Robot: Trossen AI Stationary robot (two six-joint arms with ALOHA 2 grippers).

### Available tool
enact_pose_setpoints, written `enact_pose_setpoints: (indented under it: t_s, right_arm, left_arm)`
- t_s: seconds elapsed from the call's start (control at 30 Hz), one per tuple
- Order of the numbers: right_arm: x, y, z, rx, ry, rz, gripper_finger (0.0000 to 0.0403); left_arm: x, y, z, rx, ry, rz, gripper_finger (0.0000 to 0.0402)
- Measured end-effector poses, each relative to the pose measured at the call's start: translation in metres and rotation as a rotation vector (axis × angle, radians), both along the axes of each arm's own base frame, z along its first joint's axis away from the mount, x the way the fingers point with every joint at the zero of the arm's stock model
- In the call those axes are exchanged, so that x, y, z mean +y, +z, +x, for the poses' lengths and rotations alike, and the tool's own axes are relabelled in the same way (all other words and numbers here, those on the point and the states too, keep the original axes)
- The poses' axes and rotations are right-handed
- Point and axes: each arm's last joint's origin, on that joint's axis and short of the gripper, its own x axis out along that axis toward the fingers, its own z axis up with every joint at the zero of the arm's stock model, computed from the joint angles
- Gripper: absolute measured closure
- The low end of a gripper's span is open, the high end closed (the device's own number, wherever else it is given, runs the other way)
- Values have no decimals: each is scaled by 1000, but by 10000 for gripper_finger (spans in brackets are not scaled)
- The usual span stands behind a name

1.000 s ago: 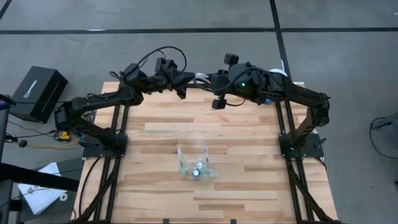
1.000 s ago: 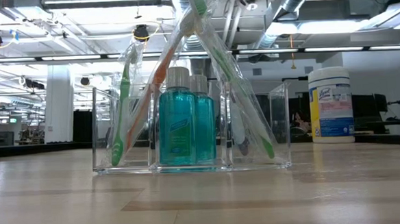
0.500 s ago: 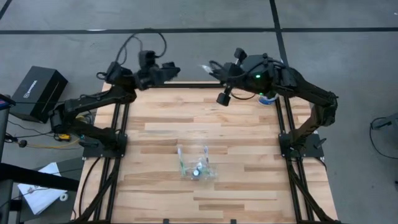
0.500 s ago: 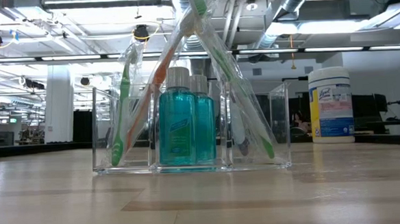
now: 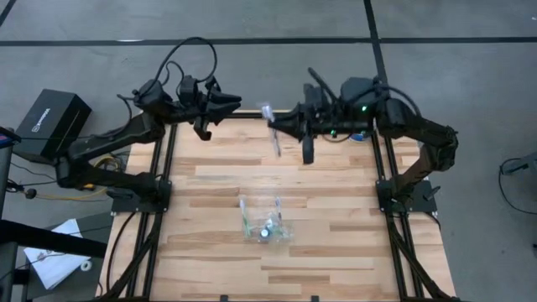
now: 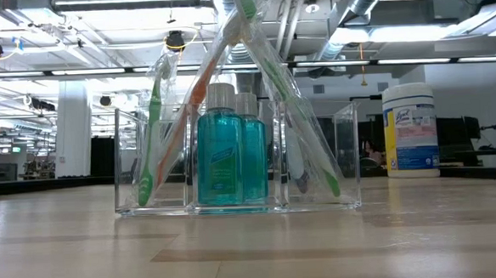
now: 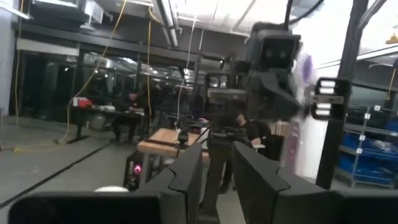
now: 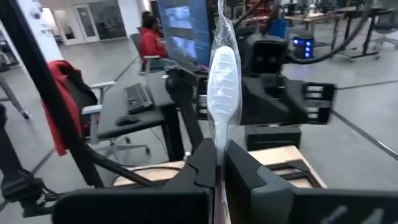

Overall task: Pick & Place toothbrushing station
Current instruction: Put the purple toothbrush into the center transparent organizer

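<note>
A small clear plastic container (image 5: pixel 265 223) stands on the wooden table (image 5: pixel 336 243) near its middle. In the low view the container (image 6: pixel 317 165) holds two small teal bottles with white caps (image 6: pixel 220 157) and several wrapped toothbrushes (image 6: pixel 158 127) leaning against its walls. My right gripper (image 5: pixel 281 126) is over the table's far part, shut on one pale toothbrush in a clear wrapper (image 5: pixel 271 132), which also shows in the right wrist view (image 8: pixel 222 68). My left gripper (image 5: pixel 233 102) is at the far edge, left of it, open and empty (image 7: pixel 217 168). My right gripper pinches the wrapped toothbrush between its two fingers (image 8: pixel 205 163), on the handle below the head (image 8: pixel 220 134). The fingers come level from the table's right and lie across the brush. The brush is lifted clear of the table, its head end sticking out beyond the fingers.
A large white tub with a blue and yellow label (image 6: pixel 410 130) stands at the table's far right. A black box (image 5: pixel 52 124) lies on the floor left of the table. The arms' bases stand at the table's left (image 5: pixel 138 197) and right (image 5: pixel 407 197) edges.
The two grippers were close together at the far edge. My left gripper has drawn back toward the table's left edge, empty. My right gripper has turned and swung with the wrapped toothbrush toward the near edge, out over the table's far part.
</note>
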Motion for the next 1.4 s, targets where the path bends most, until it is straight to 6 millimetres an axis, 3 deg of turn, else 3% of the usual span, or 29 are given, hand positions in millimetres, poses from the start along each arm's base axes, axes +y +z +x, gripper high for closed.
enact_pose_setpoints:
  t_s: [0.17,0.27,0.67,0.87,1.4]
  right_arm:
    - [16,2,6,-52,-7,31,402]
    - [21,-8,18,-10,-6,45,402]
    - [8,-34,74,-67,101,80,402]
    - [3,-33,76,-92,104,80,402]
    - [-16,-33,76,-88,77,77,402]
  left_arm:
    - [-9,6,-6,-29,-50,-14,317]
    - [-15,12,-13,-56,-87,-40,305]
    - [-24,21,-28,-82,-175,-98,193]
    - [-24,19,-25,-64,-205,-115,167]
    - [-25,20,-26,-66,-250,-155,163]
